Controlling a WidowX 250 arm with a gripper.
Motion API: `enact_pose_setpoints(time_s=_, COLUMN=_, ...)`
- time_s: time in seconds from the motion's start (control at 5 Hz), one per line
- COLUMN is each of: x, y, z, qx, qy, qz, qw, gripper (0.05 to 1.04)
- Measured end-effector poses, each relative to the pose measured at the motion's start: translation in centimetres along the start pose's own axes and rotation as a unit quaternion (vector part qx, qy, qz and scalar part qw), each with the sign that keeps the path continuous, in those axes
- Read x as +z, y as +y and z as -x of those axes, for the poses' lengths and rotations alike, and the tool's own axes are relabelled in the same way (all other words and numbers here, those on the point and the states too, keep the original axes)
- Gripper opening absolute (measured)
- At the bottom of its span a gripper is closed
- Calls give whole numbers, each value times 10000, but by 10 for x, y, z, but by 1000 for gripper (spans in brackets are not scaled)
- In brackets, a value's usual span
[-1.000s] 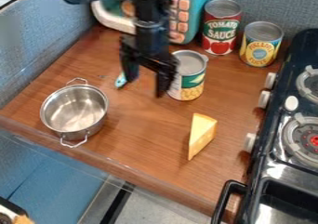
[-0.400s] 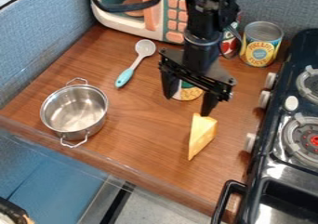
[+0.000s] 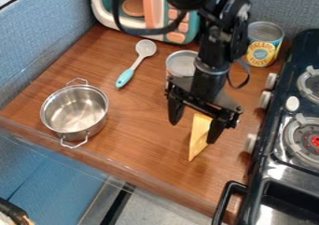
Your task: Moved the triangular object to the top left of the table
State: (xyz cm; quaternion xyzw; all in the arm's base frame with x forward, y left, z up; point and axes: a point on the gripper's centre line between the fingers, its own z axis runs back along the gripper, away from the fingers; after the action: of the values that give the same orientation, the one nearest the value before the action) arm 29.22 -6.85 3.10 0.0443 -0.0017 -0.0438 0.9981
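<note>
Black two-finger gripper (image 3: 194,131) is hanging wide open over the yellow triangular cheese wedge (image 3: 197,137), gripping nothing — jaws are looking off-centre, so closing is risking a topple.

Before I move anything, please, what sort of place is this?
It looks like a toy kitchen: a small stove on the right, a play microwave at the back, and a metal pot on the wooden counter.

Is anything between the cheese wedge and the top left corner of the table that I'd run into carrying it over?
Yes, the spoon lies across the direct way from the wedge to the table's top left. The pot sits left of that line and the can right.
</note>
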Motion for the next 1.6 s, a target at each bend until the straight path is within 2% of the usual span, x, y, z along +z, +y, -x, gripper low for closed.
enact_pose_setpoints(time_s=0.2, x=-18, y=1, z=3, qx=101, qy=237, qz=-88, qw=9996, gripper=1000)
enact_pose_setpoints(time_s=0.4, x=-32, y=3, z=5, qx=213, qy=369, qz=-226, qw=9988, gripper=941)
enact_pose_setpoints(time_s=0.6, x=-33, y=4, z=3, qx=226, qy=307, qz=-223, qw=9990, gripper=636)
enact_pose_setpoints(time_s=0.8, x=-33, y=6, z=3, qx=169, qy=302, qz=-247, qw=9991, gripper=403)
enact_pose_setpoints(time_s=1.0, x=-23, y=14, z=1, qx=118, qy=206, qz=-224, qw=9995, gripper=315)
enact_pose_setpoints(time_s=1.2, x=-5, y=37, z=-5, qx=121, qy=77, qz=-177, qw=9997, gripper=280)
enact_pose_setpoints(time_s=1.4, x=16, y=69, z=-16, qx=247, qy=-111, qz=-41, qw=9996, gripper=276)
enact_pose_setpoints(time_s=1.6, x=28, y=104, z=-25, qx=335, qy=-212, qz=-32, qw=9992, gripper=274)
